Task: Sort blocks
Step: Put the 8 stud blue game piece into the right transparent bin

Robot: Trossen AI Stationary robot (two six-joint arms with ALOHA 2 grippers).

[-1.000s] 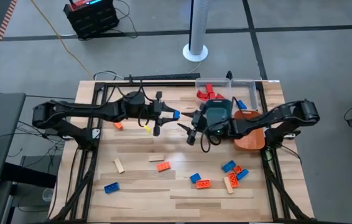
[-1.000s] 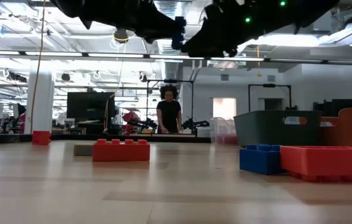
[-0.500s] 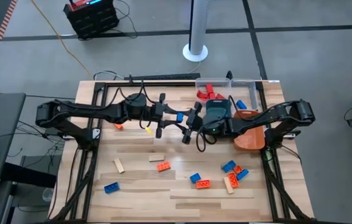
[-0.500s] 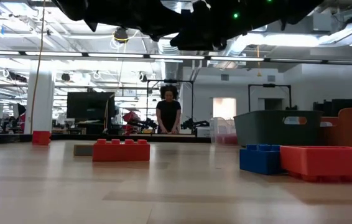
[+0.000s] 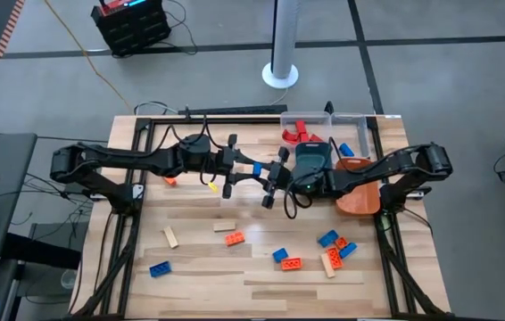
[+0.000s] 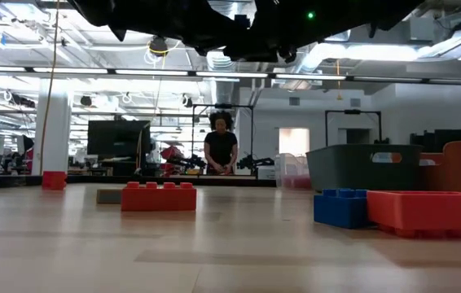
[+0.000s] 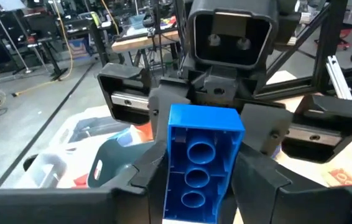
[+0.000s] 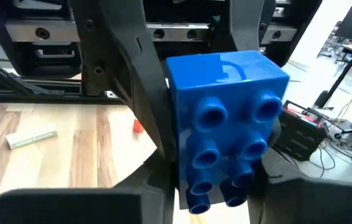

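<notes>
Both arms meet mid-air over the table's middle, a blue block (image 5: 254, 167) between them. The left gripper (image 5: 241, 167) is clamped on the block; the left wrist view shows its hollow underside (image 7: 196, 165). The right gripper (image 5: 275, 172) faces it with fingers either side of the same block (image 8: 224, 118), closed around it, contact looks made. Other blocks lie loose on the wood table (image 5: 199, 267), e.g. an orange one (image 5: 234, 238) and a blue one (image 5: 159, 268). A teal tray (image 5: 311, 160) sits under the right arm.
</notes>
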